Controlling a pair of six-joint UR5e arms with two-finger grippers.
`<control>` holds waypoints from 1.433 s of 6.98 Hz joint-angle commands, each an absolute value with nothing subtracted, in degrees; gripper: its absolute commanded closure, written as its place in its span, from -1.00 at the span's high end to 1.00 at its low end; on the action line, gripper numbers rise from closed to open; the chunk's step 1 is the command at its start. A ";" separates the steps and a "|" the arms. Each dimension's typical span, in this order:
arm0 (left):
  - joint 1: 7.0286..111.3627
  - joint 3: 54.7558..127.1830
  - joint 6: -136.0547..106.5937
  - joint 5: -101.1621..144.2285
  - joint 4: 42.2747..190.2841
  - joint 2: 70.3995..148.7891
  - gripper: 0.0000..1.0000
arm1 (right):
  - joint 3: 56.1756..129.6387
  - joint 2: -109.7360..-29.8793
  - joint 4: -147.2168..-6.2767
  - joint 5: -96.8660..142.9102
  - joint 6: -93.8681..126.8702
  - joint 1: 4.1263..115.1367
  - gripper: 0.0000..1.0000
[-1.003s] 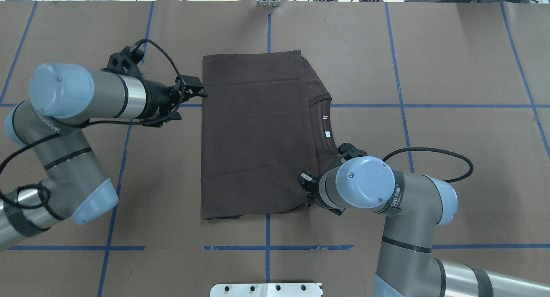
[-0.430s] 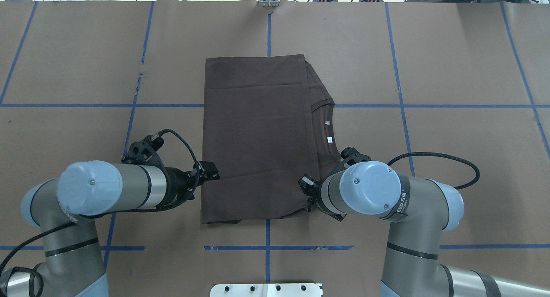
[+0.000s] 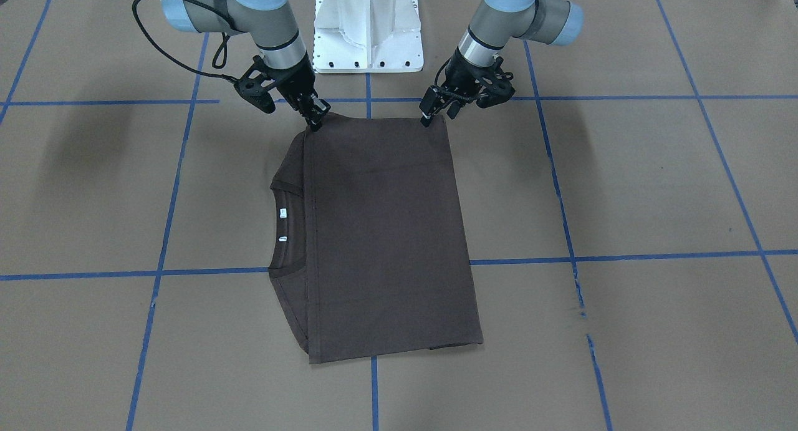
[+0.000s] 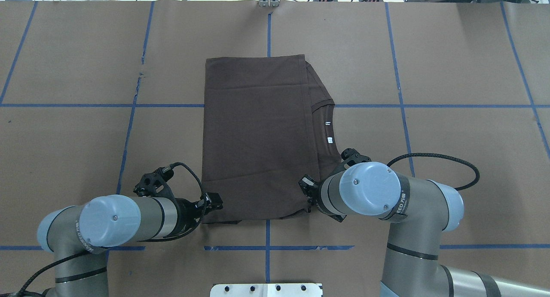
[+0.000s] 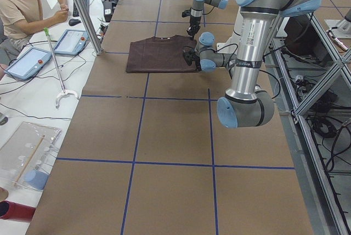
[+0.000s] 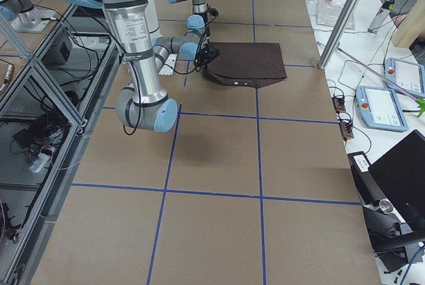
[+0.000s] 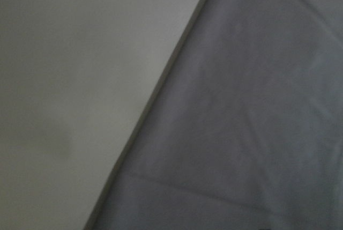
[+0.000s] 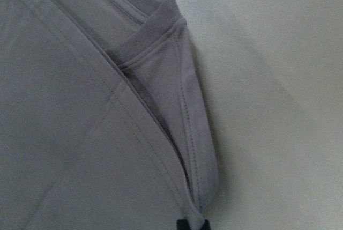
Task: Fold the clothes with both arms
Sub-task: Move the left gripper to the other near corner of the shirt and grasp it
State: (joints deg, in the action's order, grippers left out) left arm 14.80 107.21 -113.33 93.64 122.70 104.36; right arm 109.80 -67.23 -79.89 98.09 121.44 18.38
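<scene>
The dark brown T-shirt [image 4: 258, 138] lies folded flat on the table, with its collar [image 4: 328, 116] and white tags on its right side; it also shows in the front view [image 3: 386, 231]. My left gripper [image 4: 211, 203] is low at the shirt's near-left corner, and in the front view [image 3: 436, 114] its fingers look apart and hold nothing. My right gripper [image 4: 307, 193] is at the near-right corner, shut on the shirt's edge. In the right wrist view the cloth [image 8: 80, 106] bunches toward a black fingertip [image 8: 190, 224]. The left wrist view shows only the blurred shirt edge [image 7: 257, 133].
Brown paper with blue tape lines [image 4: 268, 247] covers the table. The white pedestal base [image 3: 368, 32] stands at the robot's side. An operator [image 5: 27, 5] sits beyond the far edge with tablets [image 5: 71, 40] on a side bench.
My left arm swept from the shirt's far-left edge back to its near-left corner. My right gripper stayed at the near-right corner. The shirt shifted slightly to the right.
</scene>
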 commanded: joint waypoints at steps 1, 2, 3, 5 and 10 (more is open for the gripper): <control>13.72 106.70 -114.17 93.34 122.70 104.07 0.31 | 110.12 -67.24 -79.98 98.09 121.46 18.46 -1.00; 13.62 106.70 -115.04 91.95 122.61 103.98 -0.21 | 110.13 -67.24 -79.98 98.09 121.38 18.46 -1.00; 13.54 106.61 -115.05 91.85 122.61 103.97 -0.76 | 110.21 -67.24 -79.98 98.17 121.38 18.46 -1.00; 13.10 107.05 -115.05 91.85 120.68 104.41 -1.00 | 110.92 -67.50 -79.98 98.17 121.38 18.46 -1.00; 13.18 126.96 -115.14 92.46 106.19 104.68 -1.00 | 124.67 -71.90 -86.52 98.09 125.77 14.94 -1.00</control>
